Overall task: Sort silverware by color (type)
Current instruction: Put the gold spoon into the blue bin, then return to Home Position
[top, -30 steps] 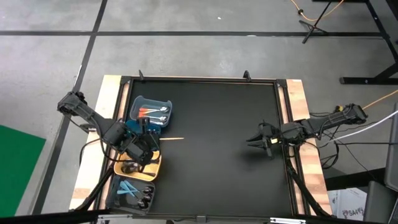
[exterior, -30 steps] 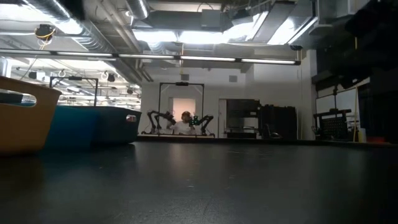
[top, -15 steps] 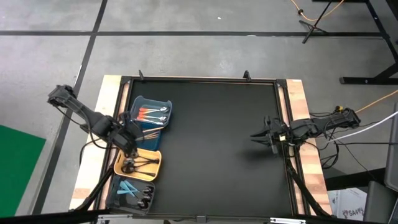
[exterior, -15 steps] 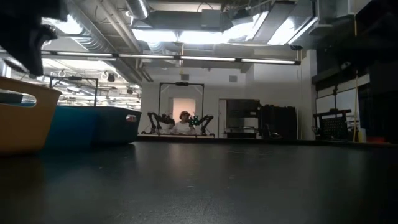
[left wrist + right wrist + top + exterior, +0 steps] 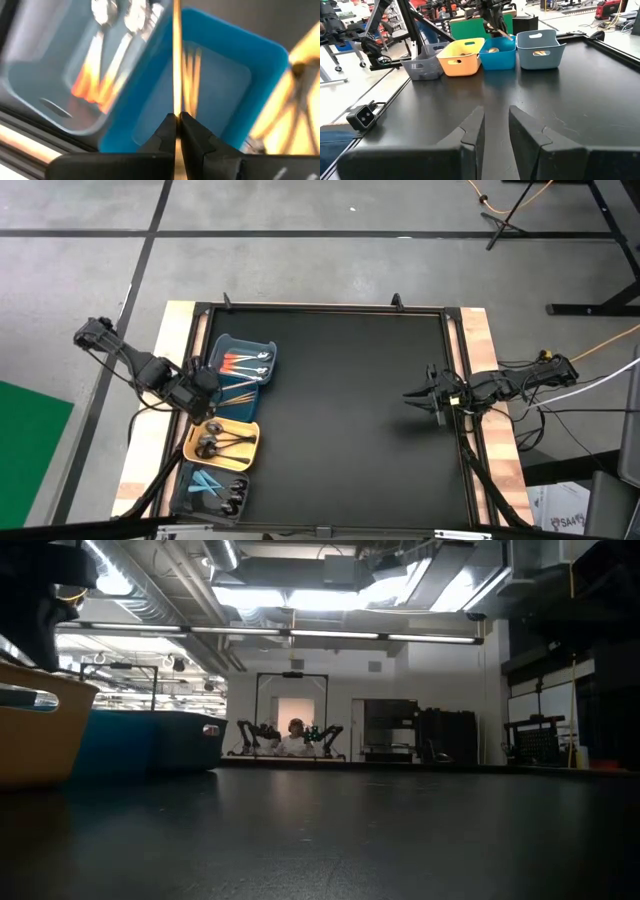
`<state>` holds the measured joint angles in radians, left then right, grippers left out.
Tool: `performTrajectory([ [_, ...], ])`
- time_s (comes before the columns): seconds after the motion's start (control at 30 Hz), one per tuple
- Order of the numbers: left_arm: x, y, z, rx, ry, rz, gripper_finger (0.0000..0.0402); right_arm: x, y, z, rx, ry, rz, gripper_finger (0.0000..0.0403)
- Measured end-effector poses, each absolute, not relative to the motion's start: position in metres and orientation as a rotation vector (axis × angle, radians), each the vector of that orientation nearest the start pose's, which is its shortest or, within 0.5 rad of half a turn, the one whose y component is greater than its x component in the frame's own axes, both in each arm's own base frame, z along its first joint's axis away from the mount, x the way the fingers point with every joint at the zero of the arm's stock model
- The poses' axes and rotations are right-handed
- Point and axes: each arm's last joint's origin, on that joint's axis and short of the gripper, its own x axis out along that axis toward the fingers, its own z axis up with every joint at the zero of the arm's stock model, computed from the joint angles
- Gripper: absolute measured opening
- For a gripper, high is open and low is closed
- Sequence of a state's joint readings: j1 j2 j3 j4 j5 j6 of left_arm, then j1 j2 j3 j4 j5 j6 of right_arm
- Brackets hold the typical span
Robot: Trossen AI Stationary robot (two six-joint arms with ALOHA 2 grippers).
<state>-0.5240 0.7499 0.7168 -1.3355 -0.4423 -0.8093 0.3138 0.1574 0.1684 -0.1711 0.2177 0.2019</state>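
My left gripper [image 5: 205, 384] [image 5: 176, 125] hovers above the bright blue bin [image 5: 235, 65] at the table's left edge, shut on a thin gold utensil [image 5: 236, 393] [image 5: 176, 60]. More gold pieces [image 5: 191, 62] lie inside that bin. Orange-handled spoons with silver heads [image 5: 243, 361] [image 5: 102, 75] lie in the grey-blue bin [image 5: 222, 341] toward the far side. Black silverware [image 5: 220, 443] lies in the yellow bin [image 5: 251, 442], and light blue pieces [image 5: 205, 480] in the grey bin [image 5: 185, 485]. My right gripper [image 5: 418, 398] [image 5: 495, 127] is open above the mat near the right edge. My left gripper pinches the gold utensil near one end [image 5: 175, 112] between its two fingers. The rest of it runs straight out beyond the fingertips, along the fingers. It is lifted clear and hangs over the bright blue bin, pointing toward the table's right.
The bins stand in a row along the left edge of the black mat [image 5: 340, 400]; the right wrist view shows them side by side [image 5: 492, 52]. The wide middle of the mat is bare. Wooden rails [image 5: 480, 340] border the mat. A person sits far off in the room [image 5: 296, 730].
My left gripper has moved toward the table's left and far edges, from over the yellow bin to over the bright blue bin, carrying the gold utensil with it off the open mat. My right gripper has stayed about where it was near the right edge.
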Motion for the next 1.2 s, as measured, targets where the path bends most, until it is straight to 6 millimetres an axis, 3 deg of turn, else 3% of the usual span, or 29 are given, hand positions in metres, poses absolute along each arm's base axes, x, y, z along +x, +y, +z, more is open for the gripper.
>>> performTrajectory([
  [0.2, 0.0861, -0.0374, 0.2429, -0.165, 1.19, 0.36, 0.0005, 0.0955, 0.0244, 0.1924, 0.167, 0.163, 0.079, 0.0078],
  [1.2, 0.087, -0.0374, 0.2436, -0.196, 1.174, 0.381, 0.0031, 0.0955, 0.0252, 0.1925, 0.195, 0.166, 0.105, 0.0079],
])
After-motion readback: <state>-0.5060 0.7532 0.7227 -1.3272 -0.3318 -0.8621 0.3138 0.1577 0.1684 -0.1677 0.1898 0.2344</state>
